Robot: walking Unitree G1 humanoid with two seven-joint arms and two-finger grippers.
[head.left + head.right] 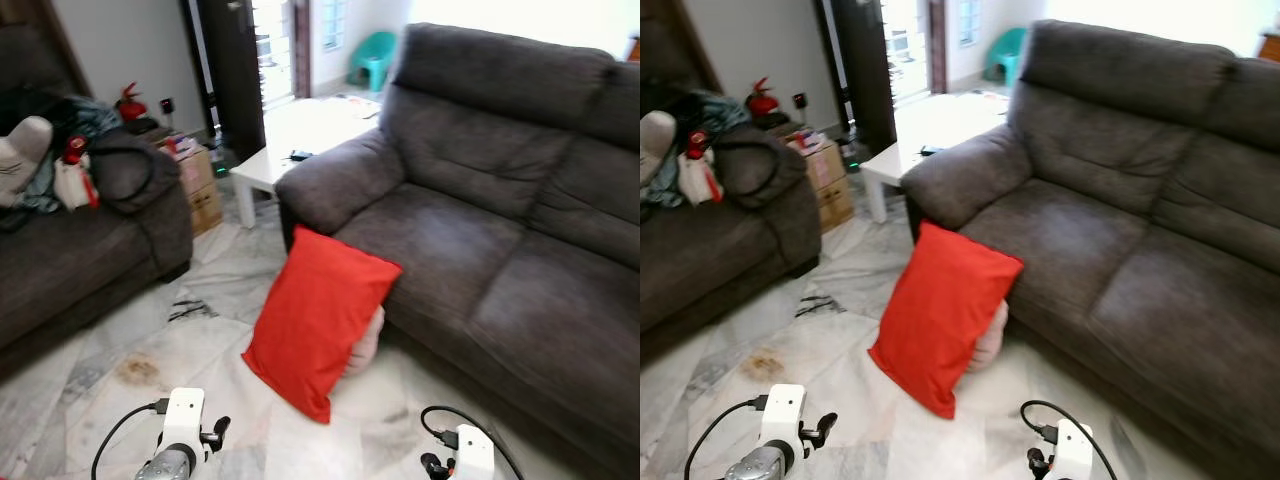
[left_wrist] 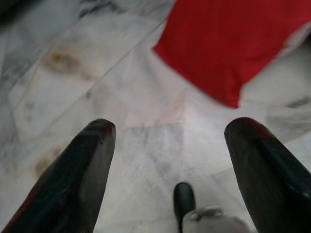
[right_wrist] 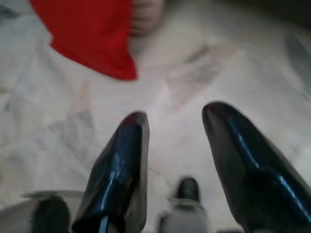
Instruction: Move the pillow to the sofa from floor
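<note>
Pillow [image 2: 228, 46], red, leans against the sofa [image 1: 480, 250] ahead of both grippers; left gripper [image 2: 170, 145] gapes wide, right gripper [image 3: 175, 141] parted, neither touching it.

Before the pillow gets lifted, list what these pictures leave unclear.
- Pale cushion behind the red pillow, eye views: mostly hidden by the pillow; shape unclear.
- Sofa, eye views: right end cut off by the frame edge.
- Small dark item on the white table: too small to identify.
- Right claw, right wrist view: blurred, open over bare floor.
- Left claw: open, short of the pillow.
</note>
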